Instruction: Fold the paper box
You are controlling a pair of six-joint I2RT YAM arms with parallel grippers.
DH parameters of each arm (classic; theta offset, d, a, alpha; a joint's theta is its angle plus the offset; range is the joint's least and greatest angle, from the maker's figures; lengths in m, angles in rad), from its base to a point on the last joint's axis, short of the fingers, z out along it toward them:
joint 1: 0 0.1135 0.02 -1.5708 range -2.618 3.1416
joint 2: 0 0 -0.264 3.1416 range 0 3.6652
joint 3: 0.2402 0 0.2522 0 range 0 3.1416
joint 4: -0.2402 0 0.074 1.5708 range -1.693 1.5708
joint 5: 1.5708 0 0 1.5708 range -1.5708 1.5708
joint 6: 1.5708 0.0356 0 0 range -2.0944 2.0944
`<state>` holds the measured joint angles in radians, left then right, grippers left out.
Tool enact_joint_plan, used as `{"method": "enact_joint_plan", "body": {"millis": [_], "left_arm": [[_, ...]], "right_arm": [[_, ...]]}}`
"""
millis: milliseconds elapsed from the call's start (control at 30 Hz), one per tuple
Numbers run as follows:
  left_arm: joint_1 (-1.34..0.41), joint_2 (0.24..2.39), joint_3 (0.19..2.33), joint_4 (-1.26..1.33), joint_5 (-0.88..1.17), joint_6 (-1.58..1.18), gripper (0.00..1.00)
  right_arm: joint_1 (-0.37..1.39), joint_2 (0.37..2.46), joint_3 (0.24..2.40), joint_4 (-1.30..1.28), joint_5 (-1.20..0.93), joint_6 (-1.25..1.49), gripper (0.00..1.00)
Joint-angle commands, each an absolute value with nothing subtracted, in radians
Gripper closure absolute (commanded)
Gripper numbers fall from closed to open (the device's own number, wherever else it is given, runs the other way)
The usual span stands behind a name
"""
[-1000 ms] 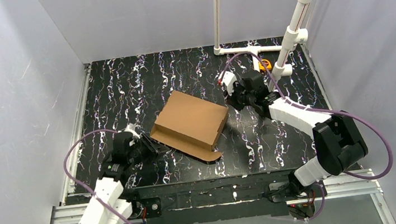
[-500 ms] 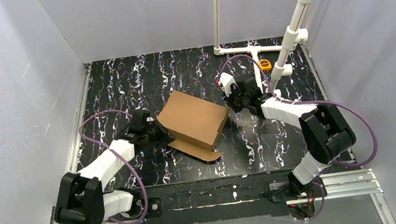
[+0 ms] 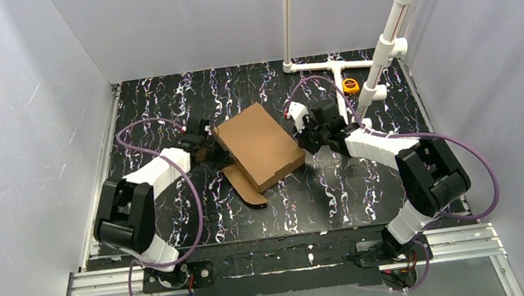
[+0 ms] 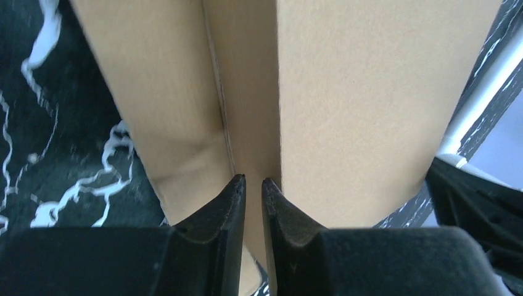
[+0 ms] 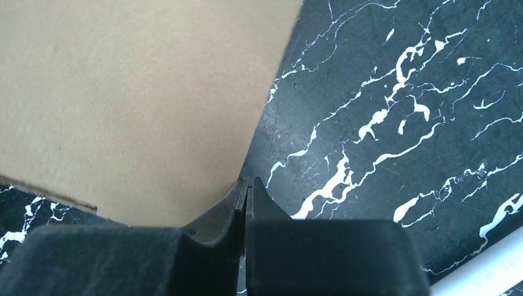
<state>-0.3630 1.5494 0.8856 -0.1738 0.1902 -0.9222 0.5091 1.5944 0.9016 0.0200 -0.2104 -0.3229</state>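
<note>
Swung round and slid farther back, the box [image 3: 259,147] now lies closed near the middle of the worktop [image 3: 157,104], one flap [image 3: 246,187] trailing toward the near edge. The left fingers [image 4: 219,213] are narrow against its left side; I cannot tell whether they pinch cardboard. The right fingers [image 5: 265,206] are pressed together at its right corner.

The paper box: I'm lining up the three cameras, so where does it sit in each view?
Top external: the paper box lies mid-table, between both arms.
Left wrist: it fills the upper middle, just beyond the left fingers.
Right wrist: upper left, its corner just beyond the right fingers.
Shared landmark: the black marbled table.
</note>
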Motion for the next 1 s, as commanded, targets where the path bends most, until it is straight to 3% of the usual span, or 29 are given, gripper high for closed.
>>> {"method": "enact_joint_plan", "body": {"millis": [0,100,233,267,333,367,433,500,533,633,833,967], "left_arm": [[-0.365,1.608,1.018,-0.242,0.167,-0.849,0.85],[-0.364,1.597,1.052,-0.289,0.141,-0.792,0.85],[-0.364,1.404,1.011,-0.37,0.041,-0.64,0.79],[-0.364,1.274,0.952,-0.395,0.035,-0.554,0.7],[-0.359,1.022,0.782,-0.352,0.259,-0.455,0.33],[-0.36,0.855,0.58,-0.198,0.445,-0.522,0.07],[-0.43,0.812,0.531,-0.14,0.444,-0.511,0.06],[-0.631,0.761,0.556,-0.156,0.218,-0.351,0.07],[-0.732,0.736,0.534,-0.121,0.097,-0.233,0.07],[-0.839,0.698,0.423,0.042,0.038,-0.056,0.07],[-0.921,0.651,0.219,0.335,0.03,0.129,0.09],[-0.938,0.647,0.181,0.392,-0.019,0.164,0.15]], "right_arm": [[0.518,1.563,0.943,0.002,-0.21,-0.336,0.92],[0.512,1.535,0.945,0.002,-0.153,-0.358,0.9],[0.502,1.479,0.943,0.002,-0.161,-0.391,0.82],[0.499,1.459,0.946,-0.031,-0.18,-0.414,0.78],[0.492,1.426,0.97,-0.115,-0.29,-0.512,0.68],[0.478,1.408,1.035,-0.371,-0.607,-0.785,0.45],[0.476,1.406,1.03,-0.491,-0.777,-0.924,0.29],[0.476,1.422,1.0,-0.516,-0.843,-1.025,0.22],[0.476,1.426,1.002,-0.52,-0.836,-1.032,0.21],[0.476,1.424,0.998,-0.53,-0.851,-1.043,0.21],[0.476,1.429,0.991,-0.53,-0.851,-1.045,0.21],[0.476,1.438,0.988,-0.526,-0.853,-1.045,0.21]]}}
